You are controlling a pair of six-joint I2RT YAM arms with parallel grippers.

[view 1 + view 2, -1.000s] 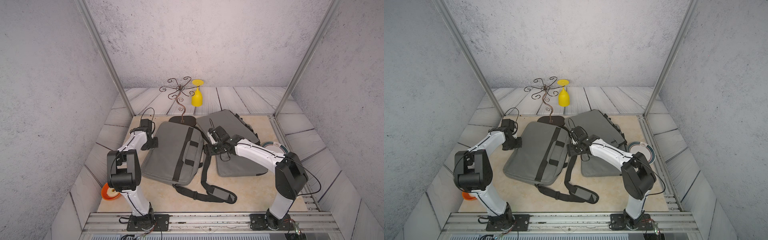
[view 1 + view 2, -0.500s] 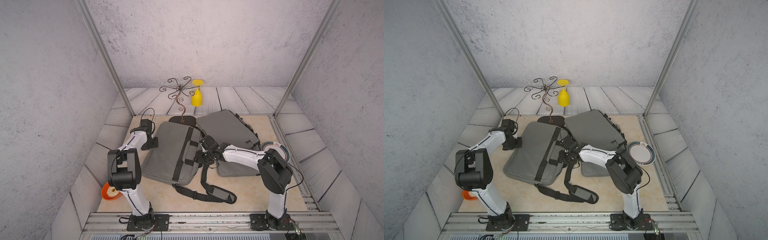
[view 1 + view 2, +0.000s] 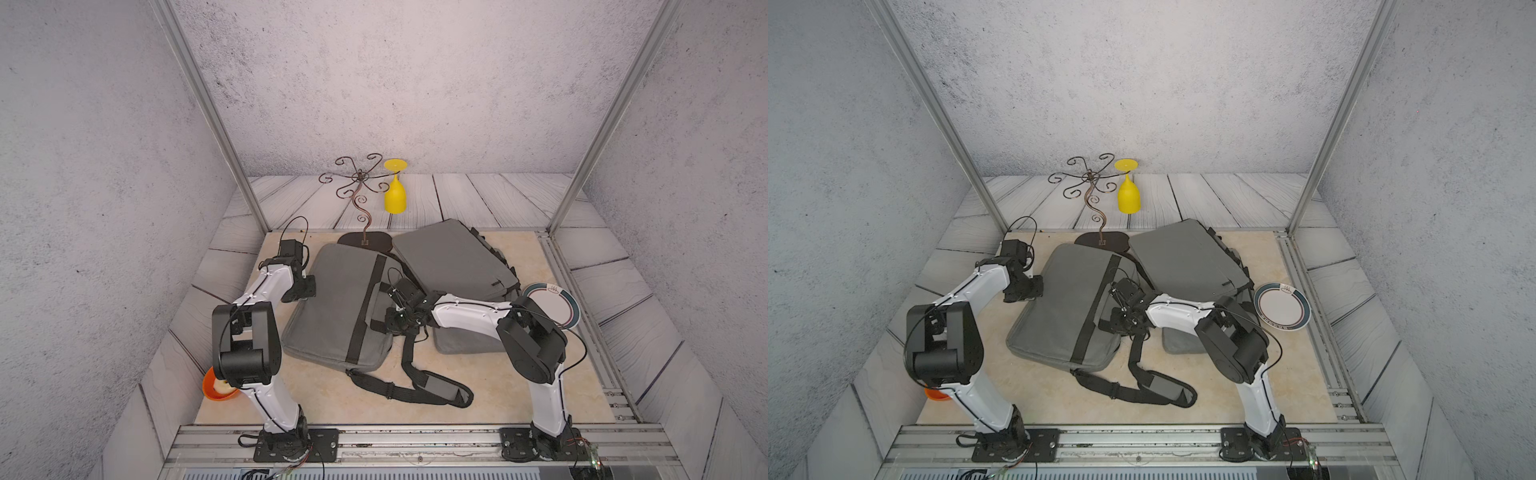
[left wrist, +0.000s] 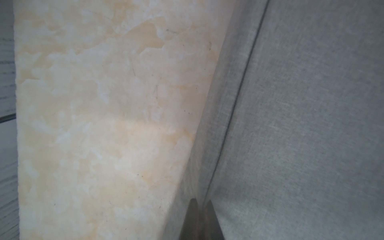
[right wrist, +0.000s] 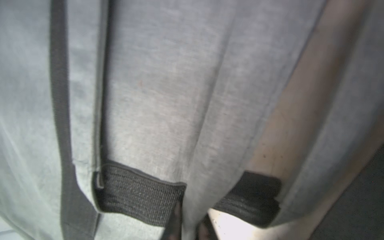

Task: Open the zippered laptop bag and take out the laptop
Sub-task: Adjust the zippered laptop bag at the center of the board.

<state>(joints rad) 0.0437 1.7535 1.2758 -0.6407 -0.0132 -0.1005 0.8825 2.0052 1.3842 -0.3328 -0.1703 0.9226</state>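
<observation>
1. In both top views the laptop bag (image 3: 332, 307) lies flat in the middle of the table (image 3: 498, 386).
   - Its 1 o'clock corner meets a second bag (image 3: 453, 262).
   - The foot of a wire stand (image 3: 353, 242) touches its 12 o'clock edge, and a yellow glass (image 3: 395, 198) hangs there.
   - The shoulder strap (image 3: 440, 384) loops over the table at 5 o'clock. The table is bare beyond the strap at 6 o'clock.
   - A plate (image 3: 550, 307) lies at 3 o'clock and an orange bowl (image 3: 212, 390) at 8 o'clock.
   - The left claw (image 3: 309, 289) is at the bag's 9 o'clock edge and the right claw (image 3: 392, 326) at its 3 o'clock edge.
2. A second ago the right arm was over the second bag with its claw open. It has since swung across and closed. The left arm has stayed put.
3. The table is beige and stone-patterned, with grey planks around it. Rough grey walls (image 3: 415, 83) and metal posts (image 3: 210, 112) enclose it.
4. In the left wrist view the left claw (image 4: 200, 205) is closed, tips together at the bag's dark seam. Whether it pinches any cloth cannot be told.
5. In the right wrist view the right claw (image 5: 189, 220) is clamped on a fold of the bag's grey cloth beside the black handle (image 5: 139, 191).
</observation>
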